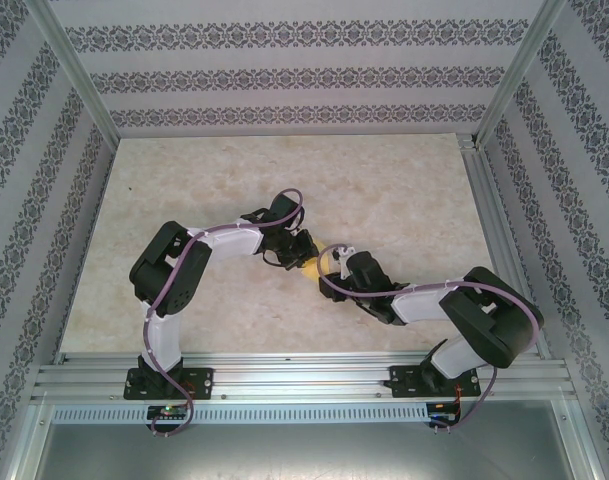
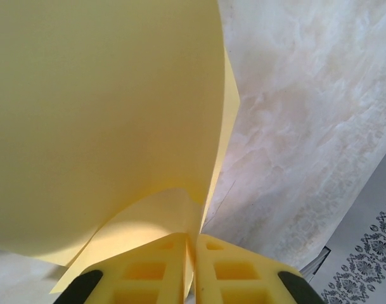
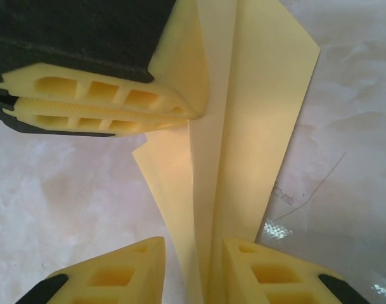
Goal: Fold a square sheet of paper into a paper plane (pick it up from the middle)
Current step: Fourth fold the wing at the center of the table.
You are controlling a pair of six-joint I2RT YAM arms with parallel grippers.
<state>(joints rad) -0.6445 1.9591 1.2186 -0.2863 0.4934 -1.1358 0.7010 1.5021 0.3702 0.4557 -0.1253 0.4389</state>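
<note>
The square sheet of paper (image 3: 256, 95) is pale yellow and folded lengthwise into long creased layers. It hangs above the table between both arms, a small yellow patch (image 1: 314, 267) from above. My left gripper (image 2: 193, 253) is shut on its lower edge, and the sheet (image 2: 104, 107) curves up in front of the camera. The same left gripper (image 3: 180, 113) shows pinching the paper's upper left side. My right gripper (image 3: 194, 248) is open, its fingers (image 3: 135, 266) apart with the paper's narrow end running between them. From above, the left gripper (image 1: 300, 248) and right gripper (image 1: 334, 264) meet at mid-table.
The pale marbled tabletop (image 1: 384, 190) lies below the paper. Patterned walls (image 1: 284, 75) and metal frame posts enclose the table on three sides. An aluminium rail (image 1: 304, 380) at the near edge carries both arm bases.
</note>
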